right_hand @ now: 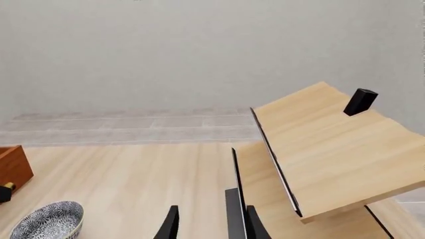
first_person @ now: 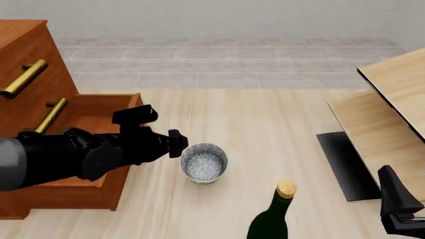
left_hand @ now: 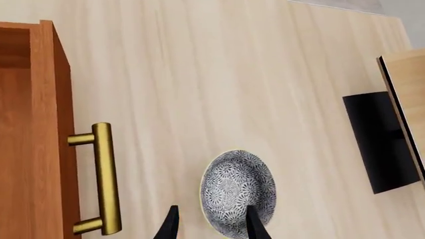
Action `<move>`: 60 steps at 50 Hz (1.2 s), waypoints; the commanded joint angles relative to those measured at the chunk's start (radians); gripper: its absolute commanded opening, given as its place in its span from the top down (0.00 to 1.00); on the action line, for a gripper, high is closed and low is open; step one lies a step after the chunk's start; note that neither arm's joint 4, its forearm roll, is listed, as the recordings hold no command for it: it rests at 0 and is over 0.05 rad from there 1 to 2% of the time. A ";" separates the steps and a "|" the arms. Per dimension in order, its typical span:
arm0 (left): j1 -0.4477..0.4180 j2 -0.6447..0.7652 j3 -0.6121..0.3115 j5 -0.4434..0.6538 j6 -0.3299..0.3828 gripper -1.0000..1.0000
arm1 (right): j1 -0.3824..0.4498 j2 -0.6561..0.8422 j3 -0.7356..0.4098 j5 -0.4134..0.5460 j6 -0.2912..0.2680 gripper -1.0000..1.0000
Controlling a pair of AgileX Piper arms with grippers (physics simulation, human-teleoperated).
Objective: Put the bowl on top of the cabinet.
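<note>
While the left arm reaches in from the cabinet's side, its gripper hangs just over the bowl with the two dark fingertips set apart. One fingertip lies over the bowl's patterned inside near the rim, and the other lies outside the rim, over bare table, so the jaws straddle the bowl's wall with a clear gap between them. Whether either tip actually touches the ceramic is hard to tell from the left wrist view; nothing is clamped.

The bowl stands upright on the pale wooden table, just beside the front of the cabinet, near the corner of its pulled-out lower drawer. A dark speckled pattern covers its inside. In the left wrist view a brass bar handle sits on the reddish-brown wood close to the bowl but apart from it.

A dark green corked bottle stands upright on the table nearer the camera than the bowl and well apart from it. Slanted light-wood panels rise at the right side of the table, over a black base.

The right gripper is low at the front view's right edge, away from the bowl. Its fingertips stand apart with nothing between them but the edge of a panel farther off, and it holds nothing.
</note>
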 commanded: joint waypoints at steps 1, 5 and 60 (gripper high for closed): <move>-0.004 0.024 0.002 -0.009 0.003 0.00 | -0.002 0.000 0.001 -0.004 0.005 0.00; -0.007 0.030 0.001 -0.011 0.006 0.00 | -0.002 0.000 0.002 -0.005 0.005 0.00; -0.040 0.092 0.022 -0.060 -0.013 0.00 | 0.009 0.000 0.000 0.006 0.001 0.00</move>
